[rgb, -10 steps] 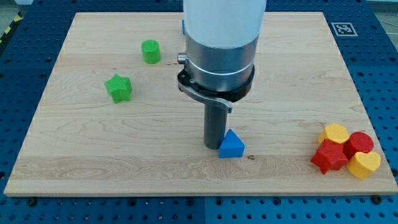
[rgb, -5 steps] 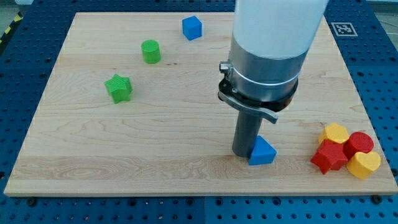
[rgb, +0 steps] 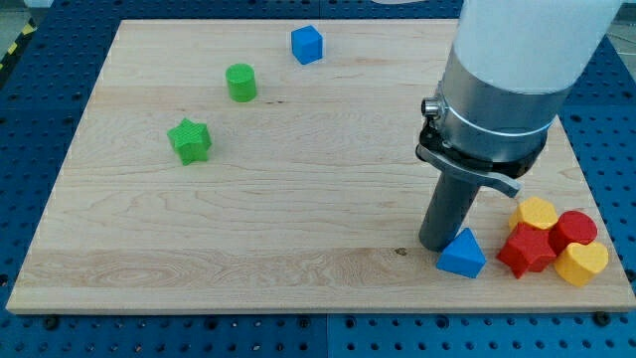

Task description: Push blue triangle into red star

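The blue triangle (rgb: 462,255) lies near the view's bottom right of the wooden board (rgb: 248,229). My tip (rgb: 435,245) stands right against its left side, touching it. The red star (rgb: 526,250) lies a short gap to the triangle's right, in a cluster of blocks. The triangle and the star are apart, though close.
Around the red star: a yellow block (rgb: 535,213) above it, a red block (rgb: 573,230) to its upper right, a yellow heart-like block (rgb: 581,264) to its right. A green star (rgb: 189,140), a green cylinder (rgb: 240,82) and a blue cube (rgb: 307,44) lie at the upper left.
My tip and the arm moved to the view's right, pushing the blue triangle rightward along the bottom of the board, close to the red star. The blue cube came into sight.
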Robot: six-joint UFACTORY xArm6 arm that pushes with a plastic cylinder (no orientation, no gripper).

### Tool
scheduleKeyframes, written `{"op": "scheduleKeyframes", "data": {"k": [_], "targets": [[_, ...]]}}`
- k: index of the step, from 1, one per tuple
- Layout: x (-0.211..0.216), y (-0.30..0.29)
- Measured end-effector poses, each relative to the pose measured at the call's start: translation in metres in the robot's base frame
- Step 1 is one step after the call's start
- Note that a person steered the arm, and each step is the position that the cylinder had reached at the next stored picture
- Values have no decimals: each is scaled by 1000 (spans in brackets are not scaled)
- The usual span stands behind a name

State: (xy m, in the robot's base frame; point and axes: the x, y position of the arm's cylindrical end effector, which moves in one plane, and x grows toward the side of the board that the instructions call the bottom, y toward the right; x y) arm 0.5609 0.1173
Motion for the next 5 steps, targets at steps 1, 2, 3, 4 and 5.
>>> {"op": "scheduleKeyframes", "data": {"k": [1, 2, 3, 4, 5], "targets": [[21, 3], [24, 3], [31, 3], [47, -1], [58, -4]]}}
